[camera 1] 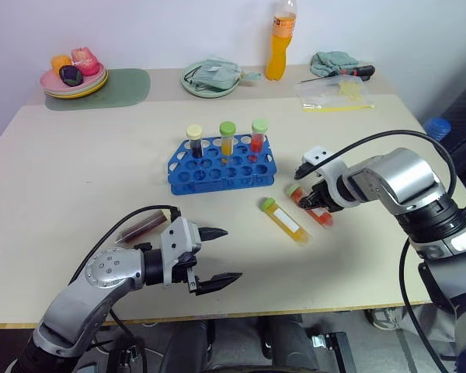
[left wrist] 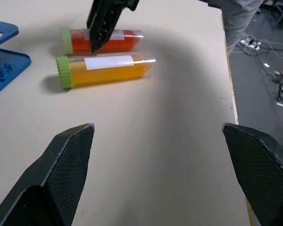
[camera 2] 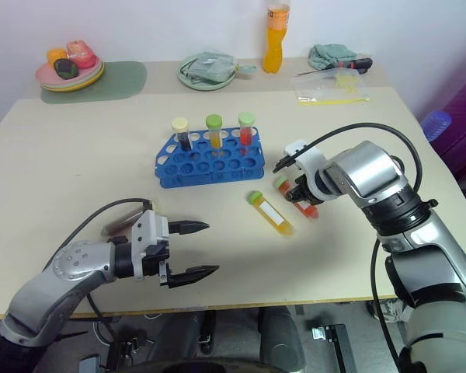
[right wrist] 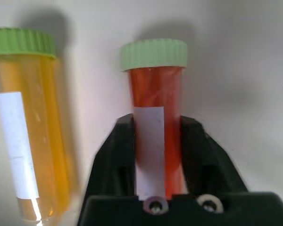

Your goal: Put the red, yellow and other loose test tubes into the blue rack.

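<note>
The blue rack [camera 1: 221, 165] stands mid-table with three capped tubes upright in its back row. To its right lies the red test tube [right wrist: 155, 89] with a green cap, flat on the table, and my right gripper [camera 1: 312, 200] is shut on its labelled middle. Beside it lies the yellow test tube [camera 1: 286, 221], also green-capped. A dark brownish tube [camera 1: 144, 226] rests on the table by my left forearm. My left gripper [camera 1: 233, 254] hovers open near the table's front edge, pointing right toward the loose tubes, with nothing between its fingers.
Along the back sit a plate of fruit [camera 1: 74, 81] on a green mat, a plate with a cloth [camera 1: 210, 78], an orange bottle [camera 1: 279, 47], a plastic bag [camera 1: 338, 93] and a screwdriver [camera 1: 349, 71]. The table's front edge [camera 1: 295, 313] runs just below my left gripper.
</note>
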Controlling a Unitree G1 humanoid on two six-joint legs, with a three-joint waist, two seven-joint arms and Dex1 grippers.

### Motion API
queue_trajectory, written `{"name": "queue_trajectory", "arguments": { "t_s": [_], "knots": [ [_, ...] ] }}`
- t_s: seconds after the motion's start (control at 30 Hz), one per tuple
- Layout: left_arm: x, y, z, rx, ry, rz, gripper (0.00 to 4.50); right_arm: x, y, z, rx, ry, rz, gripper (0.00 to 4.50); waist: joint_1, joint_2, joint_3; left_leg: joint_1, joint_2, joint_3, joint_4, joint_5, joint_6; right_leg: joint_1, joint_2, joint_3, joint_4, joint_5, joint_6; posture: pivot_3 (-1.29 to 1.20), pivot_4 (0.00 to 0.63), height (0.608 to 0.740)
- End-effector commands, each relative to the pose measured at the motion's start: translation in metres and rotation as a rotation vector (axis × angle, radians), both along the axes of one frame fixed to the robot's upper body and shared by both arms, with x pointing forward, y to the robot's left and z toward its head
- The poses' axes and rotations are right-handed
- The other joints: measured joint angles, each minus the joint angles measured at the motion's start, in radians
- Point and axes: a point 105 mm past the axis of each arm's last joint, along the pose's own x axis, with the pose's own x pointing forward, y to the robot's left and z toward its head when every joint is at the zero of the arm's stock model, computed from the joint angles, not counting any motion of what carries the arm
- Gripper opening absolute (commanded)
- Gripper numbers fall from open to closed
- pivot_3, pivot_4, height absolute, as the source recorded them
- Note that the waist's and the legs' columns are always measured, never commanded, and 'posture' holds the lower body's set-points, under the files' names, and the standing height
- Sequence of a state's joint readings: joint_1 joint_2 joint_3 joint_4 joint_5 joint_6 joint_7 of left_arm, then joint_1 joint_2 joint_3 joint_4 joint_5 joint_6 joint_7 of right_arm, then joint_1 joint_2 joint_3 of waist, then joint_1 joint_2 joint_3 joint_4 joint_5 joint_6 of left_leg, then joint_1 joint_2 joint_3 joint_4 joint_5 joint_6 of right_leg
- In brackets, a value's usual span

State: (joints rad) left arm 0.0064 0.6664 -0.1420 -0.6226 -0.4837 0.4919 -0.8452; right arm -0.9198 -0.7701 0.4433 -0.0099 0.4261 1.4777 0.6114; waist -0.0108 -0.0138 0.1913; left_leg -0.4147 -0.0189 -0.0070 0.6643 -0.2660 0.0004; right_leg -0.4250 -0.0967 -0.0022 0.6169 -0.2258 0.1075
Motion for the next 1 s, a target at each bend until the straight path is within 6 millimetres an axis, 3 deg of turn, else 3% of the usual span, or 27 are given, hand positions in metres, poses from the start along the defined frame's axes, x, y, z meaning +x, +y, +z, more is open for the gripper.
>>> {"name": "queue_trajectory", "arguments": {
  "t_s": [0.03, 0.13, 0.3, 0.5, 1.0],
  "knots": [
    [0.0, 0.003, 0.006, -0.009, -0.034, 0.011, 4.5, 0.009, 0.006, 0.038, -0.005, -0.248, 0.129, 0.74, 0.0, 0.0, 0.0, 0.0, 0.0, 0.0, 0.0, 0.0, 0.0, 0.0, 0.0, 0.0, 0.0, 0.0, 0.0, 0.0, 0.15, 0.74],
    [0.005, 0.012, 0.004, -0.007, -0.033, 0.062, 4.5, 0.001, 0.034, 0.075, 0.158, -0.582, 0.324, 0.74, 0.001, 0.0, 0.0, 0.0, 0.0, -0.001, 0.0, 0.0, 0.0, 0.0, 0.0, -0.001, 0.0, 0.0, 0.002, 0.0, 0.15, 0.74],
    [0.014, 0.019, 0.005, -0.036, -0.039, 0.121, 4.5, 0.002, 0.058, 0.093, 0.478, -0.894, 0.174, 0.74, -0.002, -0.001, -0.001, 0.001, 0.0, 0.0, 0.0, 0.0, 0.0, 0.0, 0.002, 0.0, 0.003, 0.002, 0.005, 0.0, 0.15, 0.74],
    [0.02, 0.018, 0.004, -0.063, -0.032, 0.148, 4.5, 0.01, 0.096, 0.078, 0.69, -1.075, 0.026, 0.74, -0.002, -0.001, 0.0, 0.003, 0.0, -0.001, 0.0, 0.001, -0.002, 0.0, 0.003, 0.0, 0.006, 0.002, 0.005, 0.0, 0.15, 0.74],
    [0.02, 0.02, 0.012, -0.085, -0.046, 0.177, 4.5, 0.032, 0.091, 0.052, 0.696, -1.096, -0.086, 0.74, -0.005, 0.0, 0.0, 0.005, 0.0, -0.001, 0.0, 0.001, -0.003, 0.0, 0.002, 0.0, 0.01, 0.001, 0.004, 0.0, 0.15, 0.74]
  ]
}}
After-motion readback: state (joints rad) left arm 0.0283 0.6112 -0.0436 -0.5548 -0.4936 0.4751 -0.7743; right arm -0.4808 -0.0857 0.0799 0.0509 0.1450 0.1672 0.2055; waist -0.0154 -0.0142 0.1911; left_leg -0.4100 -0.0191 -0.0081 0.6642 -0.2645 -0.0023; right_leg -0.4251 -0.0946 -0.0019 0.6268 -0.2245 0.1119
